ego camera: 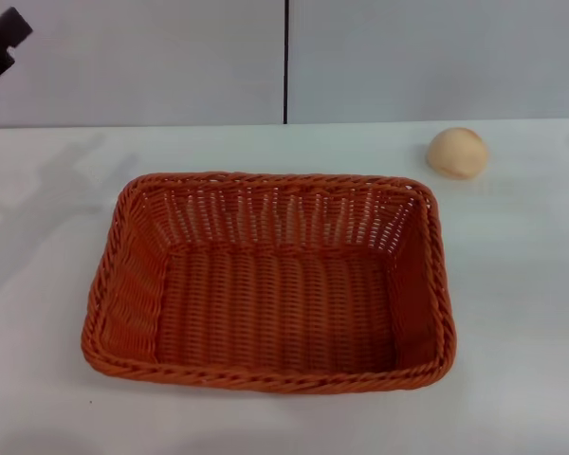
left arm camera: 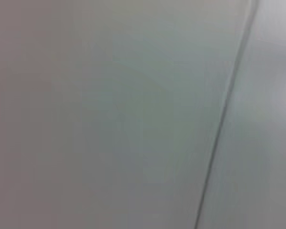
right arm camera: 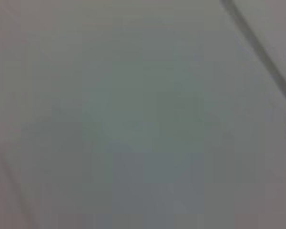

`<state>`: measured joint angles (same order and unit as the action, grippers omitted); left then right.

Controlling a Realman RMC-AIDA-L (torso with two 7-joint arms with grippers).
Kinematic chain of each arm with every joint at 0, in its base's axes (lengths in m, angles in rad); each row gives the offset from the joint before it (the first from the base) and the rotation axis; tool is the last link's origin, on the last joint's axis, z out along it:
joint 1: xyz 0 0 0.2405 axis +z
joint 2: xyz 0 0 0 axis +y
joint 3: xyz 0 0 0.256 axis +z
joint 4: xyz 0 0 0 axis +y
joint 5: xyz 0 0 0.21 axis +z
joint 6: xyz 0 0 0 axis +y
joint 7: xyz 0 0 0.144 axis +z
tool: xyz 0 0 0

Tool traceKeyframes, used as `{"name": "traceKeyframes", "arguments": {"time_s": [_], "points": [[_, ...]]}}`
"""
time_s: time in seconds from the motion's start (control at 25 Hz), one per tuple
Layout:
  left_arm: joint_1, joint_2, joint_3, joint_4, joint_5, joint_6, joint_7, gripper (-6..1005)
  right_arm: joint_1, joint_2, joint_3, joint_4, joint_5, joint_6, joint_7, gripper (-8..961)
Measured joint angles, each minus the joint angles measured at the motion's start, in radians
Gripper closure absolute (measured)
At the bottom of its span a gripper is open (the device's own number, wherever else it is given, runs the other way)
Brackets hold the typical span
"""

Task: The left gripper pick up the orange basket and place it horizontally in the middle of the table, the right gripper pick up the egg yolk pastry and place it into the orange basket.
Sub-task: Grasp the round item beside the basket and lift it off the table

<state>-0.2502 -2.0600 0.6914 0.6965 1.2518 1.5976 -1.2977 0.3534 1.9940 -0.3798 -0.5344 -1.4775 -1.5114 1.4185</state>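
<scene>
at the far left edge of the head view only a black part of the left gripper (ego camera: 0, 43) shows, raised well clear of the table (ego camera: 512, 313). the orange basket (ego camera: 266, 284) lies flat and lengthwise mid-table, so that step looks done. the egg yolk pastry (ego camera: 457, 153) sits beyond its right corner, apart. next, the right gripper, unseen, must reach it.

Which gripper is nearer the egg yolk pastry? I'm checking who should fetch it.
Cannot say: the left gripper is raised at the far left, across the orange basket from the egg yolk pastry; the right gripper is out of view.
</scene>
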Motion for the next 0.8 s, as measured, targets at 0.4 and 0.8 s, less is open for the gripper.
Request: {"name": "traceKeyframes", "arguments": {"time_s": [0.4,0.8], "points": [[-0.026,-0.002,0.013,-0.102,-0.093,0.114,0.163,318,0.25,-0.12,-0.001,-0.338,-0.749,-0.049,0.603,434],[-0.043,-0.001,0.04,-0.16,-0.091,0.125,0.198,320,0.431,-0.118,-0.261,-0.281,-0.961,0.125,0.678,451]]}}
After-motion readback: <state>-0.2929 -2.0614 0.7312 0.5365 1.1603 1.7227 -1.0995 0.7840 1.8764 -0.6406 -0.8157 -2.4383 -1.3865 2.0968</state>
